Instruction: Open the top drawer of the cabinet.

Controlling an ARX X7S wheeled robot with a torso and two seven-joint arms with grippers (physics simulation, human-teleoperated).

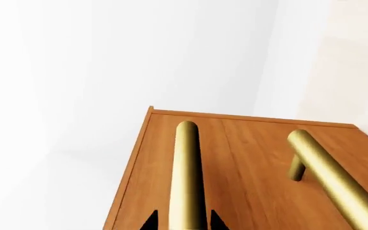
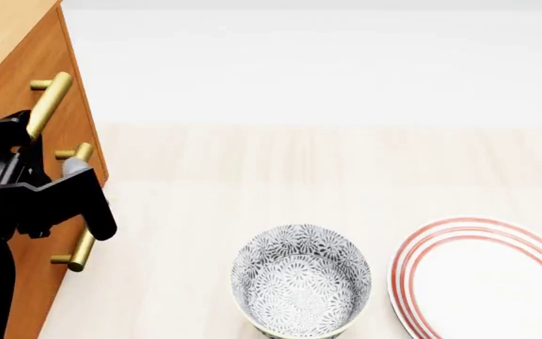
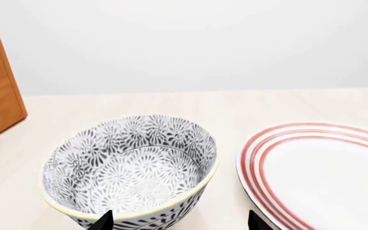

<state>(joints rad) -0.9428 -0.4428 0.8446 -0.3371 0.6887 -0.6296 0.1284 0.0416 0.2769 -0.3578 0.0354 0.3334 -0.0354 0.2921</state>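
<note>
A pale wooden bench (image 2: 252, 212) under white walls carries one cabinet (image 2: 8, 42) at my left, three brass handles on it. My left gripper (image 1: 182, 223) straddles one handle (image 1: 187, 177); I cannot tell which drawer, nor whether it is clenched. My right gripper (image 3: 178, 221) hangs released over one patterned bowl (image 2: 299, 279), beside one red-ringed plate (image 2: 488, 279).

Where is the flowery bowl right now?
In the head view the patterned bowl sits low in the middle on the pale table, just left of the red-ringed plate and right of the wooden cabinet.
</note>
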